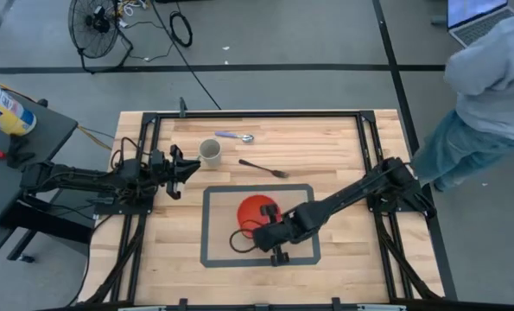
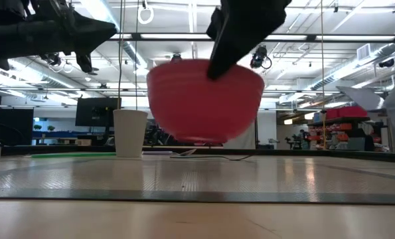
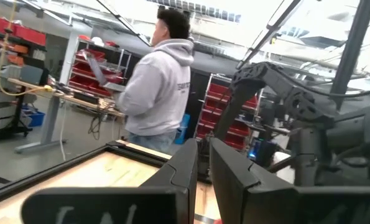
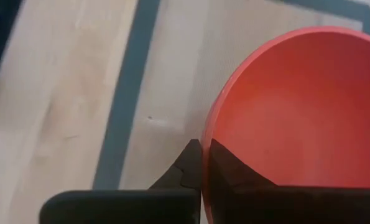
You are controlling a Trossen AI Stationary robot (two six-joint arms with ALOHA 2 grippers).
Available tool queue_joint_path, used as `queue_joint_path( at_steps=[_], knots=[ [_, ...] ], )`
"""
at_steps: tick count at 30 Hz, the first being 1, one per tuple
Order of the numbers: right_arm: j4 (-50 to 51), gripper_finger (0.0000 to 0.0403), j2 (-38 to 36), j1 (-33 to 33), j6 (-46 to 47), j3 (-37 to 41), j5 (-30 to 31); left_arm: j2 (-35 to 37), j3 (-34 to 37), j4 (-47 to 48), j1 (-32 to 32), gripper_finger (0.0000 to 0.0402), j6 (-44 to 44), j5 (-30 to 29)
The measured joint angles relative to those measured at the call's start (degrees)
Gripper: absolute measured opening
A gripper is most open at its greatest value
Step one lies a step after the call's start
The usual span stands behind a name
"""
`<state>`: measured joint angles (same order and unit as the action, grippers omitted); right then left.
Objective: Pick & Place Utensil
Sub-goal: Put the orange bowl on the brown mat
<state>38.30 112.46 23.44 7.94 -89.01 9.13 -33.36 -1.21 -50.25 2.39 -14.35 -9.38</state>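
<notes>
The right claw (image 1: 272,231) was clamped on the rim of the red bowl (image 1: 255,210), one finger inside the wall and one outside, as the right wrist view showed (image 4: 200,163). In the low view the bowl (image 2: 204,99) hung clear of the table (image 2: 197,192) and tipped a little, so it was being carried by its edge, not resting. That pinch on the rim probably suited a thin wall that a two-finger grip cannot span across. From above, the bowl sat over the grey-taped rectangle (image 1: 206,226) near table centre, with the claw at its 5 o'clock.

The utensils lay untouched toward the far edge. A dark fork (image 1: 263,168) rested flat at about 12 o'clock from the bowl, just outside the tape, well apart from the right claw. A spoon (image 1: 235,136) with a pale purple handle lay farther out, at roughly 11 o'clock from the bowl and just beside a white cup (image 1: 210,153), which stood upright. Neither utensil touched the cup or each other.

The left claw (image 1: 177,169) hovered at 9 o'clock from the cup, near it, fingers nearly closed with only a thin slit between them and nothing in them (image 3: 197,171). It looked parked there to keep out of the right arm's way. My guess was the bowl was being set as the utensil's target, so the pick itself had not yet begun.

A person (image 1: 490,86) stood beyond the table's right side.
</notes>
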Motion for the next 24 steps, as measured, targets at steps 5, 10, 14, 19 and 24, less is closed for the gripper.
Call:
queue_joint_path(
  at_steps=[5, 10, 14, 19, 24],
  knots=[
    [0.99, 0.0007, 2.19, -0.04, -0.25, -0.04, 1.45, -0.02, -0.02, 0.61, 0.0, 0.0048, 0.0, 0.27],
    [0.33, 0.0008, 4.53, 0.11, -0.7, -0.02, -0.84, -0.01, -0.02, 0.82, 0.0, 0.0048, 0.0, 0.25],
    [-0.94, 0.0008, 4.79, 0.09, -0.75, -0.02, -1.06, -0.01, -0.02, 0.85, 0.0, 0.0048, -0.01, 0.25],
    [-1.54, 0.0009, 4.83, 0.07, -0.9, -0.02, -1.04, 0.0, -0.02, 0.89, 0.0, 0.0048, 0.0, 0.23],
    [-1.46, 0.0009, 4.81, 0.45, -1.64, -0.02, -1.09, 0.0, -0.02, 0.89, 0.0, 0.0048, 0.01, 0.24]
  ],
)
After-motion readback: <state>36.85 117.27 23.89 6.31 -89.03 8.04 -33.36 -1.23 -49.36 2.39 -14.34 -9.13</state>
